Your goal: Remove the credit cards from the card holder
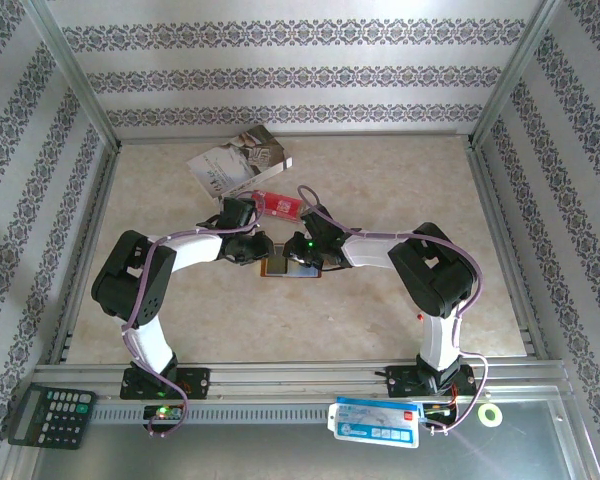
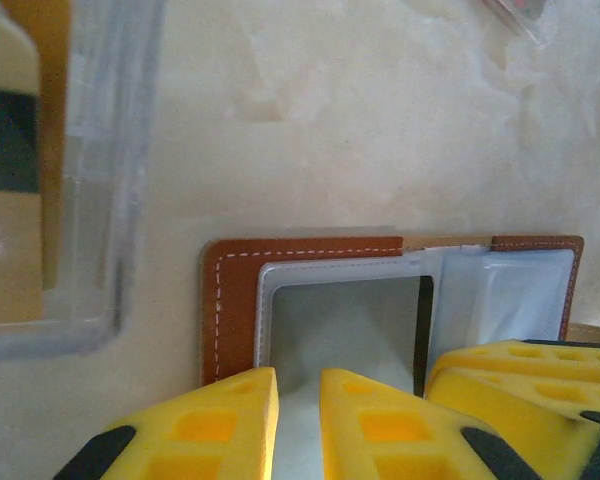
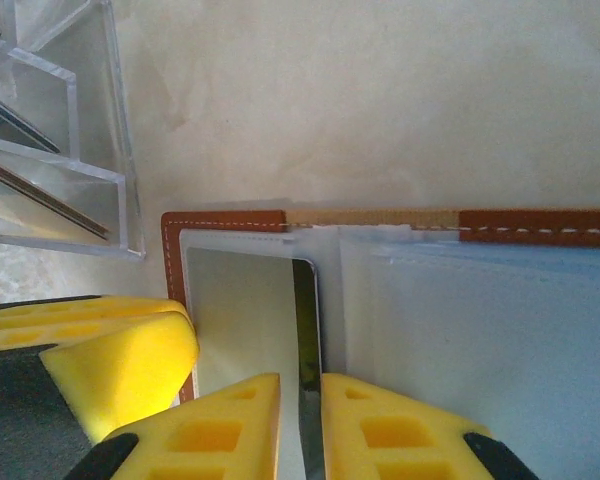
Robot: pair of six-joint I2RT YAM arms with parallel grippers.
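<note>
At the middle of the table (image 1: 400, 190), between the two arms, the card holder (image 1: 283, 267) is laid open and flat, with its brown leather rim and grey-blue lining turned up. Off its left end a clear box (image 2: 130, 200) is set just beside it without touching. A tan-gold card (image 2: 20, 170) with a dark band is seen behind the box's wall, and in the right wrist view thin dark-edged cards (image 3: 40, 150) are seen leaning in its compartments. The left gripper (image 2: 298, 385) is placed over the left half of the holder, over the far part of the framed pocket (image 2: 345, 325). Its yellow fingers (image 2: 220, 420) are held nearly together, with only a narrow slit left between them. Pale lining is seen through the slit, and whether anything is pinched cannot be told. Just to the right, the right gripper (image 3: 300, 395) is placed over the holder's far part, where the framed pocket meets the wider lined panel (image 3: 480, 340). Its jaws are likewise held close, and a thin dark strip (image 3: 305, 320) along the pocket's right side is seen running down into the gap. Whether this strip is a card's edge, and whether it is gripped, cannot be told. The two grippers are held side by side over the holder, close to one another.
</note>
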